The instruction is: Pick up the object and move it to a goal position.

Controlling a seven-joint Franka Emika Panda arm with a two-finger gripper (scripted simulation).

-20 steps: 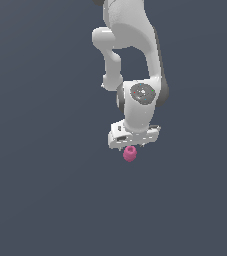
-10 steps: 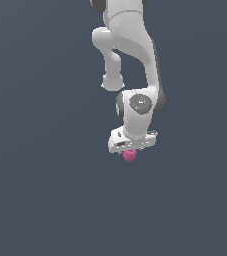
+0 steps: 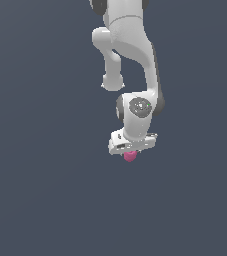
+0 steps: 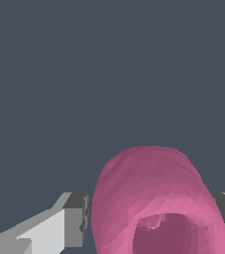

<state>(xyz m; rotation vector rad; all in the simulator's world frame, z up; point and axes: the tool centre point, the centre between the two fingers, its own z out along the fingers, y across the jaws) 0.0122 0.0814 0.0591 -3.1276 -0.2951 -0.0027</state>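
The object (image 3: 130,156) is a small magenta-pink rounded lump. In the exterior view only its lower part shows below the white gripper (image 3: 130,151), whose body hides the fingers. In the wrist view the object (image 4: 156,198) fills the space between the two grey fingertips (image 4: 77,218), which stand close against its sides, so the gripper is shut on it. A dimple shows at the object's near end. The white arm reaches down from the top of the exterior view.
A plain dark grey-blue surface (image 3: 45,190) fills the background in both views. No other objects, containers or edges show.
The arm has shifted slightly and the object now shows less below the gripper than one second ago. The gripper has come down around the object.
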